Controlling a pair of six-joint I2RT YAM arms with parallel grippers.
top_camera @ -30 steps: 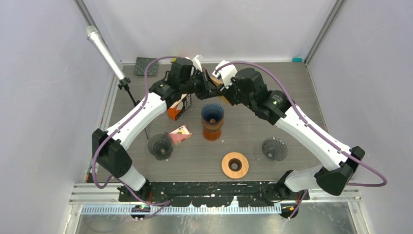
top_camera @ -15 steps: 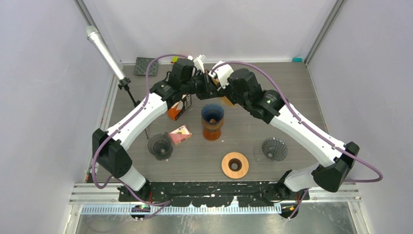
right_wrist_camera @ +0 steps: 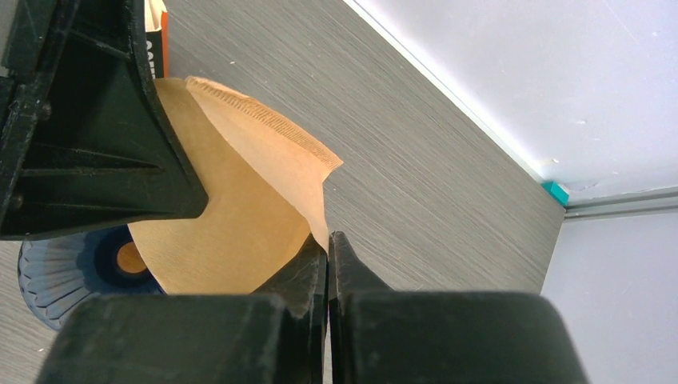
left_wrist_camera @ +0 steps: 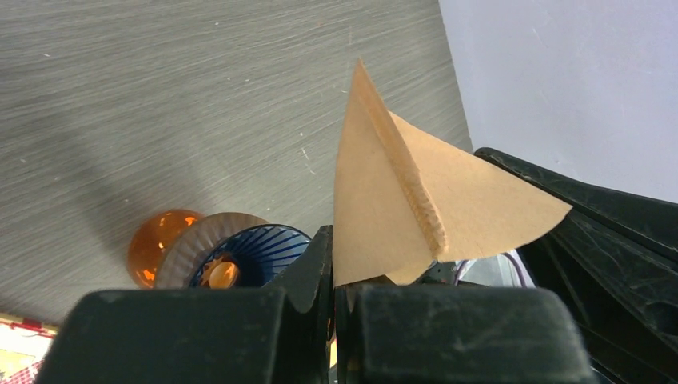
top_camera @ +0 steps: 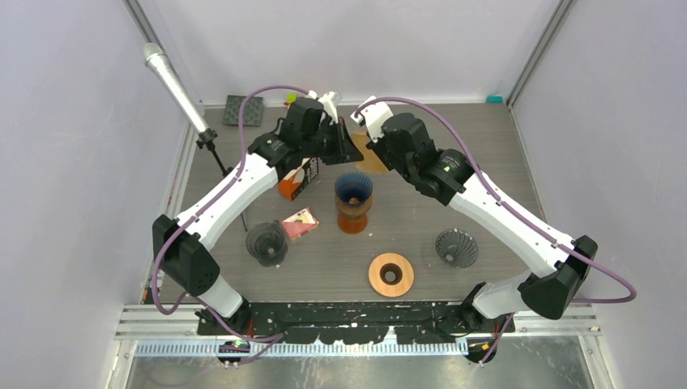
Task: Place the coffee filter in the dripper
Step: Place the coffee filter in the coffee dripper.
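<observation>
The left gripper (left_wrist_camera: pixel 333 264) and right gripper (right_wrist_camera: pixel 328 250) are each closed tight on one edge of the coffee filter (left_wrist_camera: pixel 384 208), held up just beyond the blue dripper (top_camera: pixel 354 188) — probably to pull it open.

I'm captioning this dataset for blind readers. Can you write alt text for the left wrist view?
The shut left gripper pinches a folded brown paper coffee filter, its point sticking up over the grey wood-grain table. Below left sits a blue ribbed dripper on an orange translucent base; the right gripper's black fingers fill the right edge.
</observation>
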